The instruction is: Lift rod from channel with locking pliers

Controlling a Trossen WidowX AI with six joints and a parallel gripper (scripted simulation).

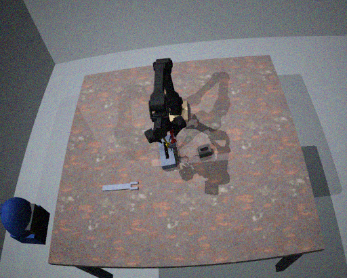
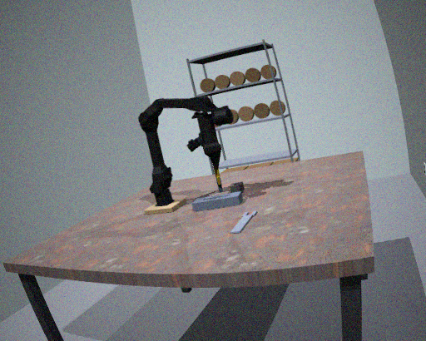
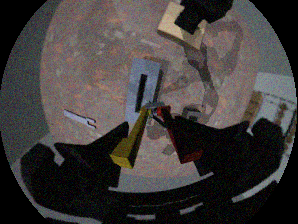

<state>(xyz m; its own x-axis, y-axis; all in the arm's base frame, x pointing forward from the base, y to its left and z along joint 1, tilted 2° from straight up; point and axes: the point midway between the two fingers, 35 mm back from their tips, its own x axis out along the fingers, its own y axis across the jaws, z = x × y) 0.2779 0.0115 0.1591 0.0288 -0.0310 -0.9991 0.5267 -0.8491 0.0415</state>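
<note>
Locking pliers point(image 1: 167, 144) point(image 2: 218, 179) point(image 3: 136, 137) are carried in the black tool point(image 1: 168, 134) point(image 2: 216, 163) point(image 3: 152, 121), its spread fingers closed on the yellow and red handles, above a blue-gray channel block point(image 1: 168, 163) point(image 2: 217, 203) point(image 3: 131, 97) on the counter point(image 1: 226, 217) point(image 2: 152, 245) point(image 3: 90, 62). The pliers hang below the tool, clear of the dark holster point(image 1: 205, 151) point(image 2: 237, 187) point(image 3: 192, 113) off to its side, with their jaws close to the block. The narrow slot could be missed if the pliers were lowered out of line, and the jaws might be caught on its rim. Too early a squeeze could leave them locked on nothing; too light a hold could let the handles slip or twist when the block is met. A later lift might fail if the rod were only nipped at its top. The rod cannot be made out in the dark slot, presumably its resting place. In the top view, the fingertips are largely covered by the arm; whether the jaws touch the block cannot be told, and their opening is lost in grain.
</note>
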